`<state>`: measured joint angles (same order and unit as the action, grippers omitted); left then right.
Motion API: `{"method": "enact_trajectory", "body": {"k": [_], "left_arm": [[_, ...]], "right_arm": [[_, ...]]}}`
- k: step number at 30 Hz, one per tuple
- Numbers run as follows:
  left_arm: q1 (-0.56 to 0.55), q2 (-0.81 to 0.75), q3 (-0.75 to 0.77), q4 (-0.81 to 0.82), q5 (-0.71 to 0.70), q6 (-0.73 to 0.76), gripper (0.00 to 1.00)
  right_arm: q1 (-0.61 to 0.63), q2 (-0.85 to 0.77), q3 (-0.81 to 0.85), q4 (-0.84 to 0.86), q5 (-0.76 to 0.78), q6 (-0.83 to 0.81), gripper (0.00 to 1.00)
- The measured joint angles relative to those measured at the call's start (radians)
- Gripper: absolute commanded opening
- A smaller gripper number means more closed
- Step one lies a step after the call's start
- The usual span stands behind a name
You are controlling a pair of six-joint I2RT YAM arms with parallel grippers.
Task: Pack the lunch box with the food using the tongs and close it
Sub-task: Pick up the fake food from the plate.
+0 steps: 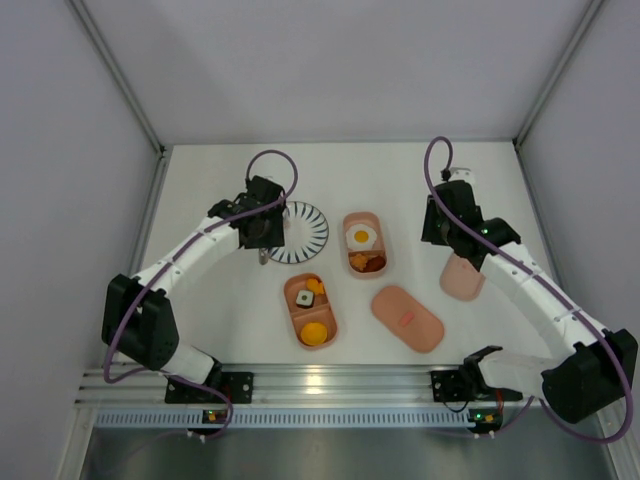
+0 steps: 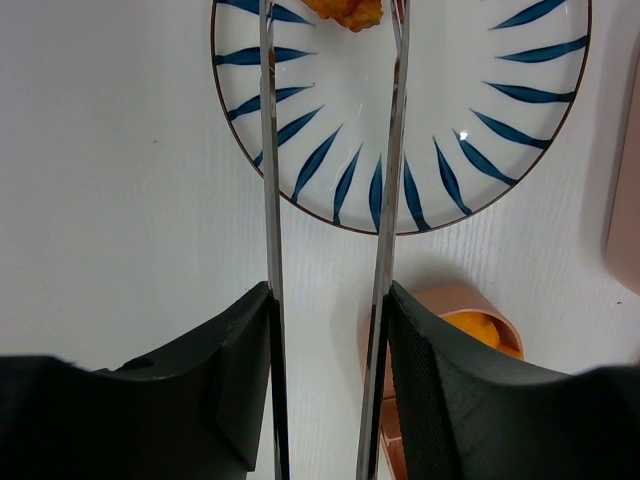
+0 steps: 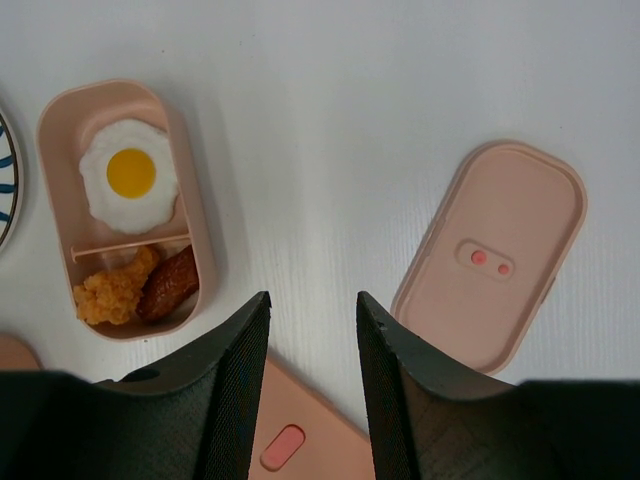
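- Far left, just left of the striped plate (image 2: 480,150), the left hand (image 2: 328,300) is clamped on the tongs (image 2: 270,180), whose two thin arms reach out over the plate.
- On the plate, an orange piece (image 2: 345,12) lies between the tong arms. Squeeze gently, keep it centred between the tips, then lift it clear of the rim before swinging away.
- The top edge of the wrist view cuts off that piece and the tong tips, so I can't tell if metal touches food.
- Just nearer than the plate, the near tray (image 1: 311,310) holds orange bits and one dark piece, a likely landing spot.
- Right of the plate, the egg tray (image 3: 120,210) looks filled.
- Further right lie the red-mark lid (image 1: 407,318) and the spotted lid (image 3: 500,250), both off, flat on the bench (image 3: 350,80).
- Well right of the plate, the right hand (image 3: 312,300) hangs with its fingers apart, holding nothing. From above, its arm hides part of the spotted lid.
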<state>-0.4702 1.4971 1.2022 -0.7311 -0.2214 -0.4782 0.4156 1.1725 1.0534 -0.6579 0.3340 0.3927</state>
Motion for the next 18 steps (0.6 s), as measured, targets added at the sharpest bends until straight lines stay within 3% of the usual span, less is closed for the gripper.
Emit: {"method": "enact_trajectory", "body": {"k": [18], "left_arm": [[0.0,0.046,-0.001,0.014,0.001,-0.003,0.52]], "right_arm": [[0.0,0.0,-0.013,0.008,-0.003,-0.001,0.4]]}}
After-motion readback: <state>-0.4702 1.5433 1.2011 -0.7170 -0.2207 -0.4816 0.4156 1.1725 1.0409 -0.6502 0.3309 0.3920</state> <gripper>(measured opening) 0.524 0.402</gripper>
